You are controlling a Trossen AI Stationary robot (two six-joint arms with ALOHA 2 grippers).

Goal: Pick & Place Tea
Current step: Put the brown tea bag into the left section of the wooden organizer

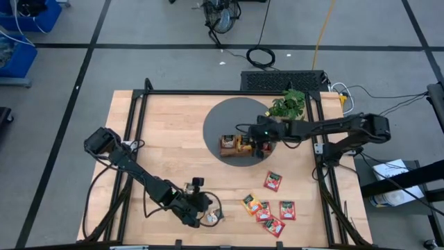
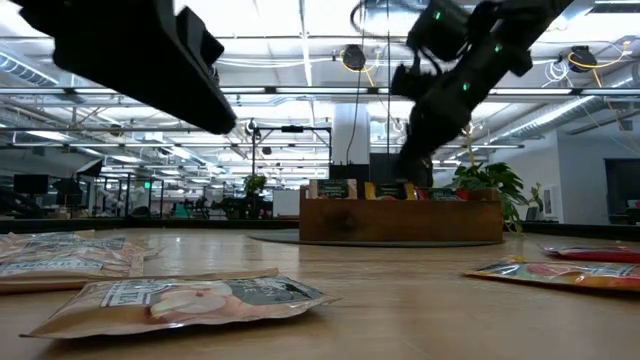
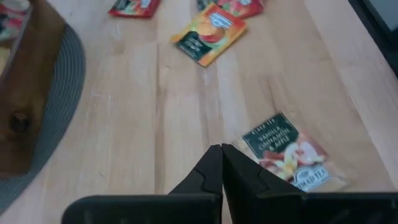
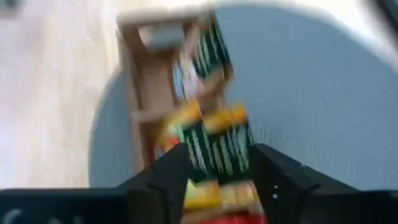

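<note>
Checking the left gripper (image 3: 222, 149) first: how do its fingers stand?

Pressed tip to tip, with nothing between them. It hangs low over bare wood.

And the tea near it?

A pale beige sachet (image 3: 289, 160) lies flat on the table just beside the fingertips, not touching them. Farther ahead of the gripper lie an orange sachet (image 3: 210, 37) and a red sachet (image 3: 134, 6), both flat as well.

What about the right gripper (image 4: 217, 152)?

Its fingers are partly open. It points down into the wooden tray (image 1: 227, 146), which sits on a round grey mat (image 1: 229, 114).

Does it hold anything?

An orange and dark green sachet (image 4: 214, 146) stands in the gap between the fingers, among other sachets packed upright in the tray right below them. That view is blurred, and I cannot make out any grip on it.

Anything else close to that gripper?

A small green plant (image 1: 289, 104) stands just behind it, at the edge of the mat. A loose group of red and orange sachets (image 1: 272, 212) lies well apart from it on the wood, between the two grippers.
</note>
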